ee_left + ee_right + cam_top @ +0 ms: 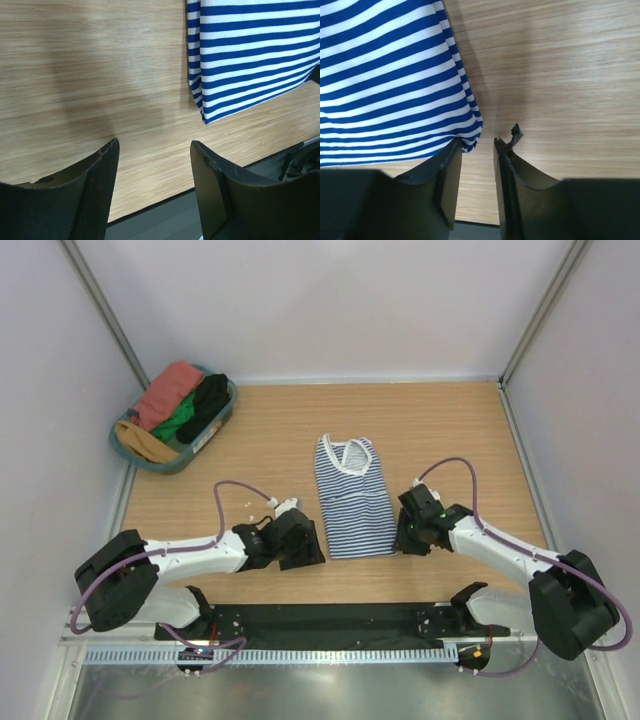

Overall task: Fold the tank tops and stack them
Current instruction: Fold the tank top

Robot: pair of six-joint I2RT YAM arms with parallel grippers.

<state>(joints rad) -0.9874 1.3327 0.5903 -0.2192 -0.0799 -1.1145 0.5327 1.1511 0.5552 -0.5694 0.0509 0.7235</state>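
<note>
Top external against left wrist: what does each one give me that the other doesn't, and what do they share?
Only top external: the basket of bundled clothes at the far left corner, the left arm and right arm, and the striped tank top with its neckline and whole folded outline. Only left wrist: the left jaws close up, standing apart over bare wood with nothing between them, and the top's near corner lying flat. Both: the striped tank top and the wooden table.
</note>
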